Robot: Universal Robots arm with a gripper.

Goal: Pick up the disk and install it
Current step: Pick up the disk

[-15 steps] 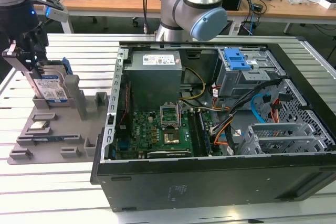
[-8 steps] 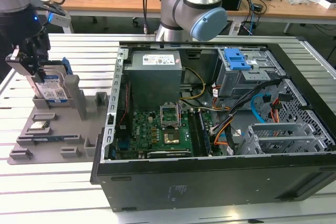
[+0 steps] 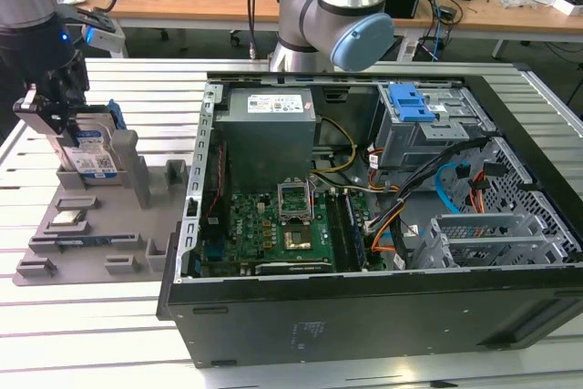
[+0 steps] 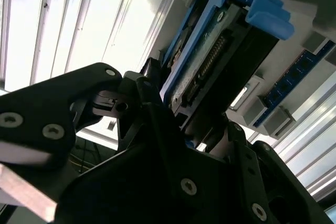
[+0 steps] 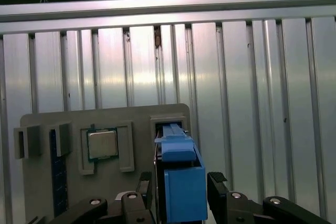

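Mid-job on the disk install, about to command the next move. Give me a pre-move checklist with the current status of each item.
1. Gripper lined up on the disk: ok. In the first wrist view the gripper is centred on the disk and its blue bracket.
2. Disk seated upright in the grey tray: ok, in the exterior view.
3. Firm hold on the disk: not yet, the gripper is open.
4. Computer case open, inside exposed: ok.
5. Drive bay free to take the disk: cannot tell.
6. Cables out of the bay's way: cannot tell; blue and orange ones run close beside it.
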